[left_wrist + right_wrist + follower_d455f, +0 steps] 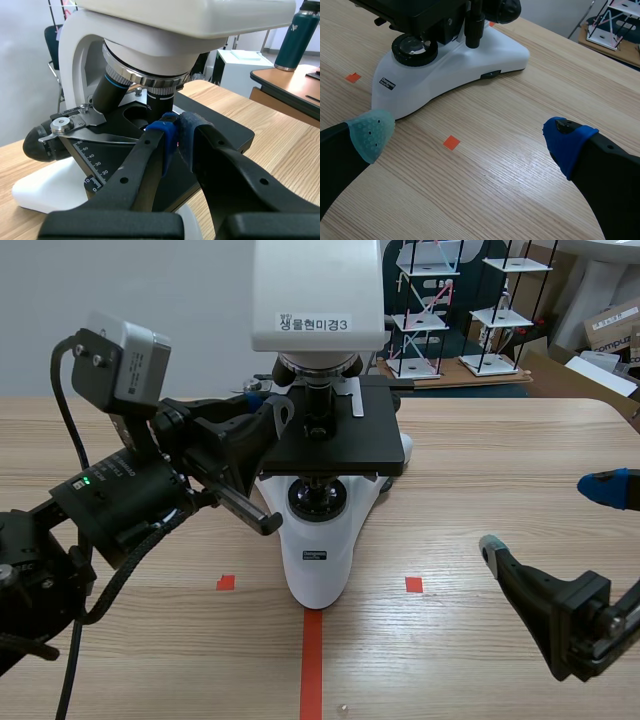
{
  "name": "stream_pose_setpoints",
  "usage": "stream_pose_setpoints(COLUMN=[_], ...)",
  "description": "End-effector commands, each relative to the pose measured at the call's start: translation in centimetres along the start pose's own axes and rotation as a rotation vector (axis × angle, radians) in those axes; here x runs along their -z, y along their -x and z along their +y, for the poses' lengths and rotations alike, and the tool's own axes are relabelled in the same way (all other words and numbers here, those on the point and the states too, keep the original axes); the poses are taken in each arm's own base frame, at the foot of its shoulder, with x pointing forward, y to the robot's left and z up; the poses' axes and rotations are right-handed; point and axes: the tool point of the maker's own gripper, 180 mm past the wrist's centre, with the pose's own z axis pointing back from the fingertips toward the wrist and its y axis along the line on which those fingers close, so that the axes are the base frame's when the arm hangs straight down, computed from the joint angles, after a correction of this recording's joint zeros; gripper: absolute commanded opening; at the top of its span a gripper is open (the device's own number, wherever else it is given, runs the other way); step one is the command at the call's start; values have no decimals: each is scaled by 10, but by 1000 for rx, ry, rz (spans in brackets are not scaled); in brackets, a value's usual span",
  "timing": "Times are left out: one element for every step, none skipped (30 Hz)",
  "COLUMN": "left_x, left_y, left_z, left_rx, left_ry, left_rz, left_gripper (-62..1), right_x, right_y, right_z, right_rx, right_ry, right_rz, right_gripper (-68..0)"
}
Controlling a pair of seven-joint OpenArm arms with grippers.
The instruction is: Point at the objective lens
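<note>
Bright, even overhead light. A pale sheen lies on the table (520, 167) between the fingers (370, 135) of my right pincer (467, 137); soft shadow hugs the microscope base (450, 70) ahead.

Science lab or classroom, judging by white microscope with black stage (318, 565) on pale wooden table (490, 490), tiered rod-and-stick models (416, 320) behind.

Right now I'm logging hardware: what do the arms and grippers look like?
Both arms are black. The left arm carries a grey camera box, a black cable and a green light. The left gripper and right gripper have thick black fingers; the right shows a grey-green dotted pad and a blue pad.
</note>
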Motion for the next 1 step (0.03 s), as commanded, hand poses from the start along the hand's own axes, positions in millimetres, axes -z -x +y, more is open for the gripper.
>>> stream_pose_setpoints(left_x=[3], left_y=[-8], left_z=[0], left_rx=[2], left_ry=[0], left_rz=[-26], left_gripper=[-583], right_x=[0], right_y=[-8], right_z=[-2], right_rx=[-12], right_ry=[1], right_rz=[-24], right_gripper=[4])
